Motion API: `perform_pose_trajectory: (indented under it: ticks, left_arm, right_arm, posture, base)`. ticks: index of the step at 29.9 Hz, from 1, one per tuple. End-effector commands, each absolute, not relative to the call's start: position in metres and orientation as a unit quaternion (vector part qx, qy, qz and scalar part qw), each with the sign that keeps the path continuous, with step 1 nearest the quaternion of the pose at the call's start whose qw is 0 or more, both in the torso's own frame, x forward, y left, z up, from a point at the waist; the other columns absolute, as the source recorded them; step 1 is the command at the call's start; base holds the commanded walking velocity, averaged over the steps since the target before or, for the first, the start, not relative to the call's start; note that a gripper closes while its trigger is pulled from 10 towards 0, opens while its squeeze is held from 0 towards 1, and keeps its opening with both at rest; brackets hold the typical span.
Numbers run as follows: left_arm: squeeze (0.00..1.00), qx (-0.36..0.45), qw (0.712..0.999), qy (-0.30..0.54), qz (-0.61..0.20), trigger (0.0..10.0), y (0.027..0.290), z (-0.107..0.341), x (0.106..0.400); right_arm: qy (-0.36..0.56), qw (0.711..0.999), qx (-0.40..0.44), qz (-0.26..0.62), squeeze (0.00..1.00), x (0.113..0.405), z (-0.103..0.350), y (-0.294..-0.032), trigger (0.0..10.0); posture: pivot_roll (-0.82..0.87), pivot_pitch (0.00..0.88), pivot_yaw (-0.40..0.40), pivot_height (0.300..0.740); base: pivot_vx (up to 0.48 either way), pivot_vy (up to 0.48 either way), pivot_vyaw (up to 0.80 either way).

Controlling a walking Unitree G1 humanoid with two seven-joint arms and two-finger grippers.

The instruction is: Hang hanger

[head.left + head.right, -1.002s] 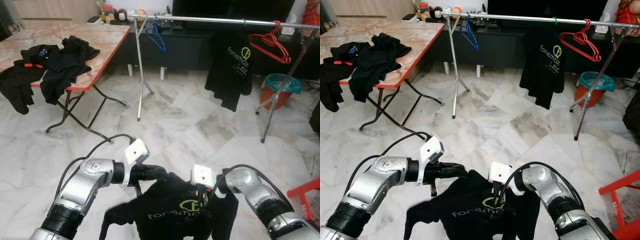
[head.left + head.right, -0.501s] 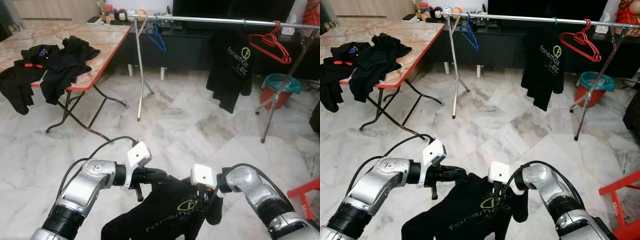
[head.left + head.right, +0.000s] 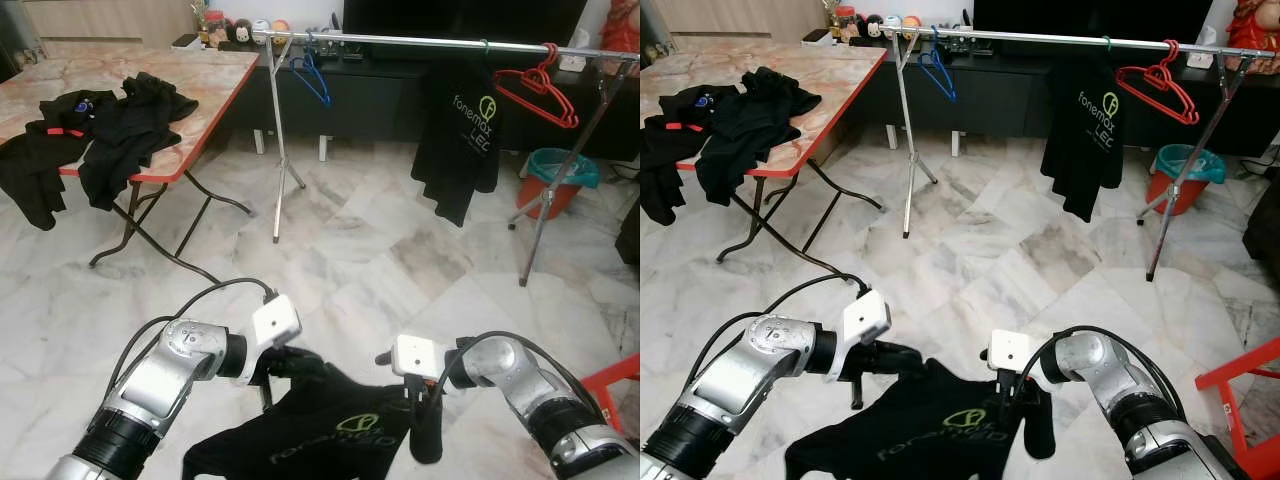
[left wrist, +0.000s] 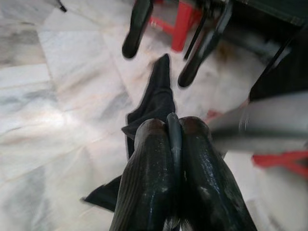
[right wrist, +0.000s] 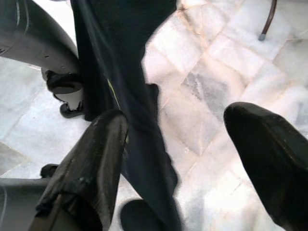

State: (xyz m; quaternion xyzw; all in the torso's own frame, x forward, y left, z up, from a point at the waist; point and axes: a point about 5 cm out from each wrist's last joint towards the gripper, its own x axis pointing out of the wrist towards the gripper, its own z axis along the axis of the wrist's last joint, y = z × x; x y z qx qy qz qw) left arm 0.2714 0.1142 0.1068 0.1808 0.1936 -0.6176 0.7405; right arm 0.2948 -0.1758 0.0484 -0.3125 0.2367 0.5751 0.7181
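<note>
A white marble floor (image 3: 360, 250) is seen from above, with a pink-topped folding table (image 3: 190, 85) at ten o'clock on which black garments (image 3: 100, 130) are heaped. At twelve o'clock a steel clothes rail (image 3: 420, 41) runs across the room; on it a blue hanger (image 3: 313, 78) is hung at eleven o'clock, a black printed T-shirt (image 3: 462, 140) at one o'clock, and red hangers (image 3: 540, 88) at two o'clock. A teal and orange bin (image 3: 560, 175) stands beneath them, well apart from the arms.

At seven o'clock the left gripper (image 4: 172, 144) is clamped tight on a thin dark bar, judged to be the hanger inside the carried black shirt (image 3: 330, 425), whose collar end is bunched against it. At five o'clock the right gripper (image 5: 178, 139) is spread wide, the cloth draped against one finger (image 5: 91, 159) and nothing pinched.

Since a second ago the left arm has been lowered slightly and the shirt, then held up with its logo facing the camera, has sagged and flattened toward the floor. The right side appears to have been released, so the load is now judged to rest on the left grip alone. The rail is still far off at twelve o'clock; the hanger is not yet hung, and the hem hangs well clear of the floor.
</note>
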Motion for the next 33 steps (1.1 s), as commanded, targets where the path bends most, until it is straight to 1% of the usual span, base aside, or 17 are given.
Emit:
perform_pose_trajectory:
  ticks: [1, 2, 6, 7, 8, 9, 10, 14, 17, 18, 24, 26, 27, 29, 31, 32, 33]
  left_arm:
    - [0.0, 0.231, 0.719, 0.183, -0.629, 0.0, 0.115, 0.111, 0.272]
    - [0.0, 0.259, 0.709, 0.179, -0.631, 0.0, 0.116, 0.113, 0.273]
    - [0.0, 0.281, 0.699, 0.17, -0.635, 0.0, 0.115, 0.115, 0.273]
    - [0.0, 0.295, 0.693, 0.156, -0.639, 0.9, 0.114, 0.118, 0.273]
    - [0.0, 0.302, 0.686, 0.144, -0.646, 9.8, 0.112, 0.122, 0.272]
    - [0.0, 0.302, 0.686, 0.144, -0.646, 9.8, 0.112, 0.122, 0.272]
    - [0.0, 0.303, 0.681, 0.133, -0.653, 10.0, 0.109, 0.125, 0.27]
    - [0.0, 0.292, 0.664, 0.115, -0.679, 10.0, 0.104, 0.132, 0.264]
    - [0.0, 0.303, 0.643, 0.106, -0.695, 10.0, 0.103, 0.134, 0.258]
    - [0.0, 0.305, 0.627, 0.107, -0.708, 10.0, 0.103, 0.135, 0.254]
    - [0.0, 0.322, 0.615, 0.108, -0.711, 10.0, 0.104, 0.137, 0.253]
    - [0.0, 0.325, 0.613, 0.106, -0.713, 10.0, 0.103, 0.139, 0.252]
    - [0.0, 0.325, 0.612, 0.105, -0.713, 10.0, 0.103, 0.139, 0.251]
    - [0.0, 0.326, 0.61, 0.103, -0.715, 10.0, 0.102, 0.139, 0.25]
    - [0.0, 0.333, 0.608, 0.096, -0.714, 10.0, 0.1, 0.141, 0.251]
    - [0.0, 0.333, 0.608, 0.096, -0.714, 10.0, 0.1, 0.141, 0.251]
    - [0.0, 0.336, 0.607, 0.096, -0.714, 10.0, 0.1, 0.141, 0.251]
  right_arm:
    - [0.213, 0.732, -0.303, 0.572, 0.0, 0.303, 0.06, -0.174, 10.0]
    - [0.208, 0.734, -0.294, 0.575, 0.0, 0.304, 0.063, -0.173, 10.0]
    - [0.204, 0.734, -0.287, 0.58, 0.0, 0.306, 0.065, -0.173, 10.0]
    - [0.202, 0.733, -0.279, 0.586, 0.0, 0.306, 0.067, -0.172, 10.0]
    - [0.202, 0.729, -0.27, 0.596, 0.0, 0.306, 0.069, -0.171, 10.0]
    - [0.202, 0.729, -0.27, 0.596, 0.0, 0.306, 0.069, -0.171, 10.0]
    - [0.203, 0.722, -0.264, 0.607, 0.0, 0.305, 0.071, -0.171, 10.0]
    - [0.213, 0.69, -0.266, 0.639, 0.0, 0.3, 0.071, -0.172, 10.0]
    - [0.212, 0.664, -0.278, 0.66, 0.0, 0.296, 0.072, -0.173, 10.0]
    - [0.195, 0.66, -0.288, 0.666, 0.0, 0.297, 0.075, -0.171, 10.0]
    - [0.146, 0.665, -0.324, 0.657, 0.0, 0.306, 0.089, -0.167, 10.0]
    - [0.115, 0.68, -0.338, 0.64, 0.0, 0.314, 0.1, -0.168, 10.0]
    - [0.109, 0.682, -0.343, 0.637, 0.0, 0.315, 0.102, -0.168, 10.0]
    - [0.088, 0.672, -0.356, 0.643, 0.0, 0.315, 0.107, -0.167, 10.0]
    - [0.074, 0.641, -0.372, 0.667, 0.0, 0.31, 0.109, -0.166, 10.0]
    - [0.074, 0.641, -0.372, 0.667, 0.0, 0.31, 0.109, -0.166, 10.0]
    - [0.072, 0.632, -0.375, 0.674, 0.0, 0.309, 0.109, -0.165, 10.0]
  posture:
    - [0.03, 0.0, -0.021, 0.74]
    - [0.03, 0.0, -0.021, 0.74]
    - [0.03, 0.0, -0.022, 0.74]
    - [0.03, 0.0, -0.023, 0.74]
    - [0.04, 0.0, -0.024, 0.74]
    - [0.04, 0.0, -0.024, 0.74]
    - [0.04, 0.0, -0.024, 0.74]
    - [0.04, 0.0, -0.025, 0.74]
    - [0.04, 0.0, -0.027, 0.74]
    - [0.04, 0.0, -0.027, 0.74]
    - [0.05, 0.0, -0.032, 0.74]
    - [0.05, 0.0, -0.033, 0.74]
    - [0.05, 0.0, -0.033, 0.74]
    - [0.04, 0.0, -0.033, 0.74]
    - [0.04, 0.0, -0.034, 0.74]
    - [0.04, 0.0, -0.034, 0.74]
    - [0.04, 0.0, -0.034, 0.74]
  base:
    - [0.0, 0.0, 0.0]
    - [0.0, 0.0, 0.0]
    - [0.0, 0.0, 0.0]
    - [0.0, 0.0, 0.0]
    - [0.0, 0.0, 0.0]
    - [0.0, 0.0, 0.0]
    - [0.0, 0.0, 0.0]
    - [0.0, 0.0, 0.0]
    - [0.0, 0.0, 0.0]
    - [0.0, 0.0, 0.0]
    - [0.0, 0.0, 0.0]
    - [0.0, 0.0, 0.0]
    - [0.0, 0.0, 0.0]
    - [0.0, 0.0, 0.0]
    - [0.0, 0.0, 0.0]
    - [0.0, 0.0, 0.0]
    - [0.0, 0.0, 0.0]
